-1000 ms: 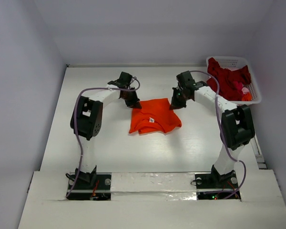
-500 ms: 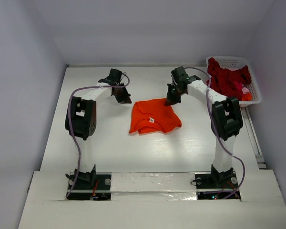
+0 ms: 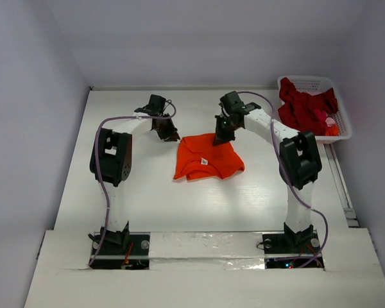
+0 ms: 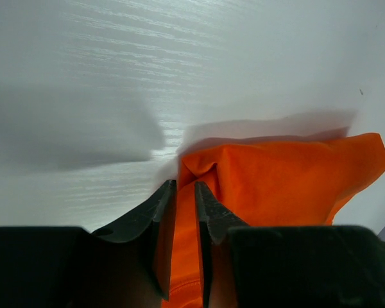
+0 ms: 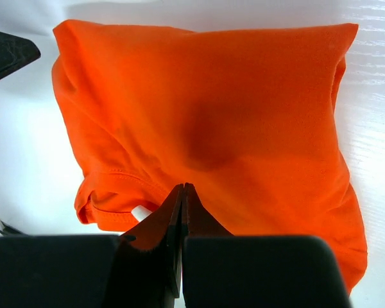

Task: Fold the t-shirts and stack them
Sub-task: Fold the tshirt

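The orange shirt point(image 3: 208, 157) lay folded flat, one edge under my right tool point(image 5: 181, 187), which was pressed together on nothing. Its corner lay just past my left tool point(image 4: 185, 185), parted a slit and gripping nothing I could see; I judged both stood clear to let the fold settle. The worktop point(image 3: 147, 192) was smooth white inside pale walls, with the dark red shirts point(image 3: 305, 106) heaped in a basket point(image 3: 308, 81) beyond the right tool.

The white table point(image 3: 147, 192) bears an orange t-shirt point(image 3: 208, 157) near its middle and a white basket point(image 3: 305, 79) far right.
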{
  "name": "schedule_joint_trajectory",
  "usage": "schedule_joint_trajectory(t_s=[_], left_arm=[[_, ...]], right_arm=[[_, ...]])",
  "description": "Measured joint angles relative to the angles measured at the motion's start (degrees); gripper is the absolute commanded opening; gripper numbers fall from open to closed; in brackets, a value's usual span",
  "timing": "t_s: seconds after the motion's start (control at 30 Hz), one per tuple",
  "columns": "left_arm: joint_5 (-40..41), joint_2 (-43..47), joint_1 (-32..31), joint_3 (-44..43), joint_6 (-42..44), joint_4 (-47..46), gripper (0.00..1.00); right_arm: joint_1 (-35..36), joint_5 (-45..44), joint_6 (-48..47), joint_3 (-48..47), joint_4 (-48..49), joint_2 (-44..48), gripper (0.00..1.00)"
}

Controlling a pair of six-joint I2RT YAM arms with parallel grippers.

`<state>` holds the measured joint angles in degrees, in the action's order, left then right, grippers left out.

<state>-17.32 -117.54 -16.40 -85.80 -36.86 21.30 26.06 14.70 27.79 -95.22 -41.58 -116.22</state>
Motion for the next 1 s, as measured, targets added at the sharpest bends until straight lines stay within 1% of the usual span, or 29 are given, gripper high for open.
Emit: schedule_joint_trajectory(t_s=[0.07,0.17,0.43,0.7,0.77,0.8,0.83,0.9,1.0], left_arm=[[-0.3,0.0,0.0,0.8,-0.1,-1.0,0.20],[-1.0,0.0,0.0,2.1,-0.3,-2.2,0.23],[-3.7,-0.8,0.0,2.9,-1.0,-4.9,0.20],[-5.7,-1.9,0.0,3.0,-1.7,-6.6,0.21],[-6.2,-2.3,0.0,3.0,-1.8,-6.8,0.18],[-6.4,-2.5,-0.1,3.0,-1.9,-6.9,0.14],[-6.5,-2.6,-0.1,3.0,-2.1,-6.9,0.06],[-6.5,-2.7,-0.1,3.0,-2.3,-7.0,0.00],[-6.6,-2.7,-0.2,3.0,-2.4,-7.0,0.00]], right_arm=[[0.0,0.1,0.0,0.0,0.0,-0.3,0.00],[0.0,0.1,0.0,0.0,0.0,-0.6,0.00],[0.0,0.2,0.0,0.0,0.0,-0.7,0.00],[0.3,0.4,0.0,0.0,0.0,-0.8,0.00],[0.3,0.4,0.0,0.0,0.0,-0.9,0.00],[0.3,0.4,0.0,0.0,0.0,-1.0,0.00],[0.3,0.4,0.0,0.0,0.0,-1.2,0.00],[0.3,0.4,0.0,0.0,0.0,-1.5,0.00],[0.3,0.4,0.0,0.0,0.0,-2.0,0.00]])
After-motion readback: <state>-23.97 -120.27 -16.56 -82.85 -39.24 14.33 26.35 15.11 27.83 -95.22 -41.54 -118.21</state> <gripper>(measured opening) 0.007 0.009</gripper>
